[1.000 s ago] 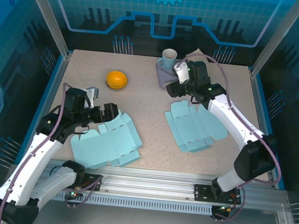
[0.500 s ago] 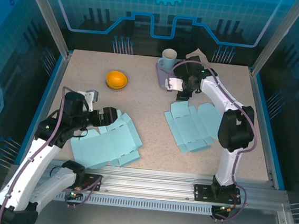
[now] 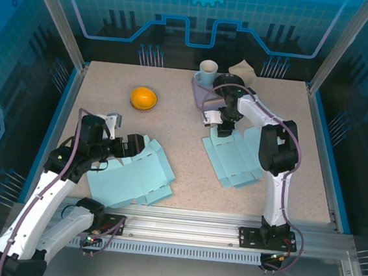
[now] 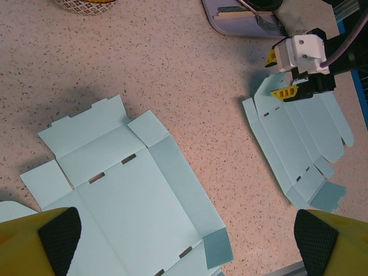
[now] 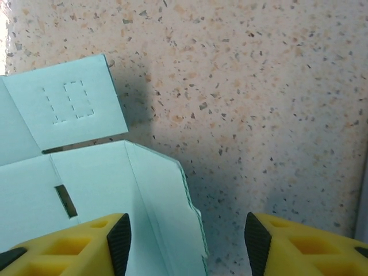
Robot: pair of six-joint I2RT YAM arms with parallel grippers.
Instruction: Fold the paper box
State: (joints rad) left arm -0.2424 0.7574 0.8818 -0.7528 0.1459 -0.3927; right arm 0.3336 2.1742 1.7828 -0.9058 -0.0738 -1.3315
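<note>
**Two flat boxes, two open grippers**

The left gripper hangs over the left paper box. Its fingers are wide apart and hold nothing. The right gripper is low at the far edge of the right paper box. Its fingers are partly apart. A raised flap stands between them, not squeezed.
</note>
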